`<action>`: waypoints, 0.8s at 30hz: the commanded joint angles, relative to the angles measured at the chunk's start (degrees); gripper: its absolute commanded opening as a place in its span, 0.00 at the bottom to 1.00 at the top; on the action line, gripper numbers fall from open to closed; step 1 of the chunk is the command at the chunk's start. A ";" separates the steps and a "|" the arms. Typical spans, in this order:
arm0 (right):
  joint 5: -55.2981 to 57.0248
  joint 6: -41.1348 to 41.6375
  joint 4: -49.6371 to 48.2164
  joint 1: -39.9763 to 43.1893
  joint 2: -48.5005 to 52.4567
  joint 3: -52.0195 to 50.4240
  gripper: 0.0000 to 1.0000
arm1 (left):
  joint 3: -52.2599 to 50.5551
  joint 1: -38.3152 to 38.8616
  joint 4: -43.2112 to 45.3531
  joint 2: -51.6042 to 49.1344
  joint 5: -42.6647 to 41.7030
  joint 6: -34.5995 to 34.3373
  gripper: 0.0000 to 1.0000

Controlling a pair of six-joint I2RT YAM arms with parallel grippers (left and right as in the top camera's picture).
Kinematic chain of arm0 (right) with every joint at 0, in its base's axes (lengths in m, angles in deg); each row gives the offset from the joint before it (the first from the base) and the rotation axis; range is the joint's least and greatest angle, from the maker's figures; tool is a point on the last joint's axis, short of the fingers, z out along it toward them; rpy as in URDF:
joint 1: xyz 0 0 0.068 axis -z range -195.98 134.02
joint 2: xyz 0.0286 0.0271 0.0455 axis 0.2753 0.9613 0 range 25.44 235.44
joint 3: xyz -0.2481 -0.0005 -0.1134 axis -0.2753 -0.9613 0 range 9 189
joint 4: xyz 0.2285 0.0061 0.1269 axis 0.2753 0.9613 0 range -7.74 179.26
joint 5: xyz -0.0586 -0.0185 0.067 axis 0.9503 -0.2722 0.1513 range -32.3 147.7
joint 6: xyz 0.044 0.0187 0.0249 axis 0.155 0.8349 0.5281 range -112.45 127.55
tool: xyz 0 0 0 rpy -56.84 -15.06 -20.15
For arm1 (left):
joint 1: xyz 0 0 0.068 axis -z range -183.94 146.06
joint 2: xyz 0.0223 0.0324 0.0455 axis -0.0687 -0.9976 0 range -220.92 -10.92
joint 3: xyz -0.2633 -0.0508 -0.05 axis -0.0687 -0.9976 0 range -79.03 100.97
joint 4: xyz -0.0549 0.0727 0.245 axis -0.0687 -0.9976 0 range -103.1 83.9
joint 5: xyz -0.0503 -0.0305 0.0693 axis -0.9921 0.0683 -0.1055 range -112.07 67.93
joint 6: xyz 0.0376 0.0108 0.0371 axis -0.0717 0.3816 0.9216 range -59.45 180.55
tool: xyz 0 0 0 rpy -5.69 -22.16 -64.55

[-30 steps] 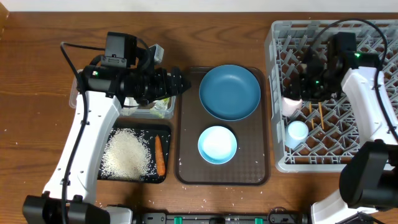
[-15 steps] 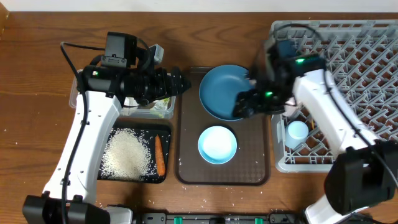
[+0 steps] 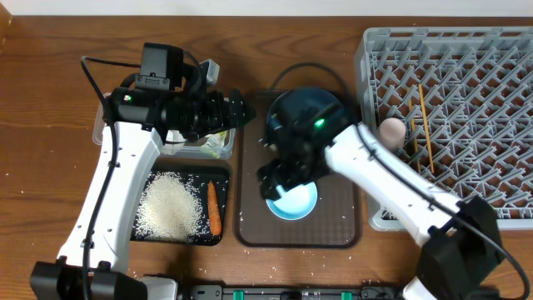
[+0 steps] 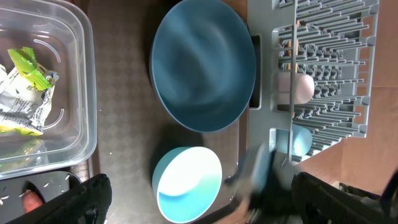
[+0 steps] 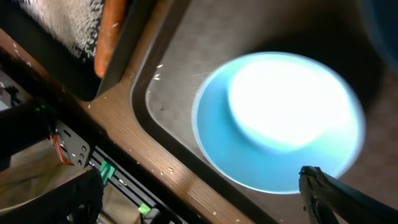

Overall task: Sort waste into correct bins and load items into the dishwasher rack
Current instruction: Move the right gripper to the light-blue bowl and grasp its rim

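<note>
Over bowl [image 5: 280,118], right tool [image 5: 199,177] spread wide, empty

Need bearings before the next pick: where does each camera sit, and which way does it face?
Overhead: fixed above the table, looking straight down; left arm and right arm show.
Left wrist: by the clear tub, looking down at the dark-blue plate; own fingers at lower corners.
Right wrist: close above the light-blue bowl, looking down; own fingers at lower corners.
Shared: all three show that bowl.
</note>
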 commanded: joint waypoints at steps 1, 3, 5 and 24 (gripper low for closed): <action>4.39 2.08 -1.16 -4.46 -0.09 0.59 0.98 | 0.52 -0.02 -0.04 -0.13 0.68 0.37 0.95; 6.56 2.10 -1.79 -6.84 -0.09 0.59 0.98 | 0.52 -0.42 -0.11 -0.13 1.27 0.42 0.95; 8.98 3.41 -1.77 -8.96 -0.09 0.59 0.99 | 0.52 -0.90 0.07 -0.13 4.72 0.39 0.95; 19.58 13.27 -6.27 -17.14 4.26 -1.99 0.56 | 0.52 -13.18 0.31 -0.02 19.78 0.37 0.95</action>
